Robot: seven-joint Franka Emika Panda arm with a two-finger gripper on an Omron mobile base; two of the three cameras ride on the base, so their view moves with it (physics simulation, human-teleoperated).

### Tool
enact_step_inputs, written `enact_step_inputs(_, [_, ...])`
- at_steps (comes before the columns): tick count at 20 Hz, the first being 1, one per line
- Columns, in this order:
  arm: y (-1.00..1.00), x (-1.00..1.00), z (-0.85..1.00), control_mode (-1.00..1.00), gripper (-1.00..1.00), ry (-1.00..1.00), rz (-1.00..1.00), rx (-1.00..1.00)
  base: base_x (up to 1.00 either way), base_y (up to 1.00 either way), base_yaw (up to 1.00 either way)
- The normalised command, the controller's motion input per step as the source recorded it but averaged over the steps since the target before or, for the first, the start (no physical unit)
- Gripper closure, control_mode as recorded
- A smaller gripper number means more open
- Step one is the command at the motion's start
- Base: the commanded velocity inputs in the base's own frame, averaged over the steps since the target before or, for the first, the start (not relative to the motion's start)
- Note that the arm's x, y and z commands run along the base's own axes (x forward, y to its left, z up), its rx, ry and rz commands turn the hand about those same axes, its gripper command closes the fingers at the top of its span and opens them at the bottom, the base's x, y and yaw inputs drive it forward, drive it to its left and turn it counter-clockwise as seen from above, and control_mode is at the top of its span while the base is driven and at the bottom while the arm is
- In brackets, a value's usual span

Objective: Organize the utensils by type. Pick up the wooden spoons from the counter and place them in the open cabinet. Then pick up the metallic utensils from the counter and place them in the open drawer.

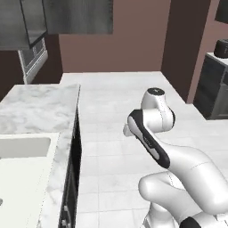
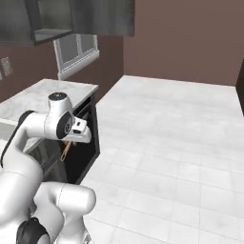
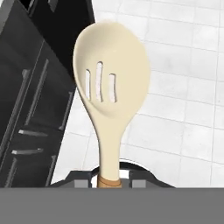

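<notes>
From the left base view the white arm bends over the tiled floor beside the marble bench. From the right, a wooden spoon hangs under the hand by dark cabinets. In the hand view the tool is clamped on the slotted spoon's handle.

Wooden spoon in the hand, beside the counter

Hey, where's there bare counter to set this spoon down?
The marble counter lies bare from the sink back to its far end below the window. The gripper, holding the wooden spoon, hangs off the counter by the dark base cabinets.
</notes>
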Motion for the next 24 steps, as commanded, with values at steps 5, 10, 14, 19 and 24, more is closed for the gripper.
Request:
enact_step_inputs(5, [0.0,0.0,0.0,1.0,1.0,0.0,0.0,0.0,0.99,0.0,-0.05])
enact_step_inputs(10, [0.0,0.0,0.0,1.0,1.0,0.0,0.0,0.0,1.0,-0.12,0.0])
enact_step_inputs(14, [0.0,0.0,0.0,1.0,1.0,0.0,0.0,0.0,1.0,-0.21,0.0])
enact_step_inputs(19, [0.0,0.0,0.0,1.0,1.0,0.0,0.0,0.0,1.0,-0.19,0.0])
enact_step_inputs(24, [0.0,0.0,0.0,1.0,1.0,0.0,0.0,0.0,1.0,-0.16,0.05])
